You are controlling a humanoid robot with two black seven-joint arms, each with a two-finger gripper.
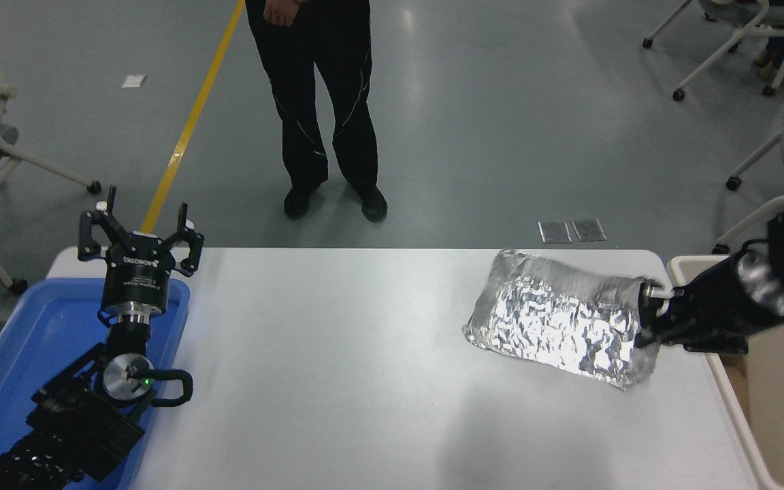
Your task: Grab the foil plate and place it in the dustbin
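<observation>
Your foil plate (555, 323) is off the bench (337, 367) and hanging in the air, tilted so its crinkled inside faces the camera. It sticks out to the left of the right tool (647, 320), which pinches the plate's right-hand edge, fingers pressed together on the rim. A soft shadow on the bench below the plate tells you it is lifted clear, not dragging.

Just behind the right tool, on the wrist side, lies the dustbin (698, 262); its cream rim runs right beside the bench's right edge, and the arm already reaches across that rim. So the pick looks done and the carry well along. What is left, as far as you can judge: bring the whole plate past the rim so it hangs over the bin's opening, then let go. Most of the plate is over the bench at this point, so releasing here would likely drop it on the bench.

Far to the left of the working tool, your left tool (140, 231) sits parked above the blue tray (18, 354), fingers spread, holding nothing. A person (317, 102) stands beyond the bench's far edge.
</observation>
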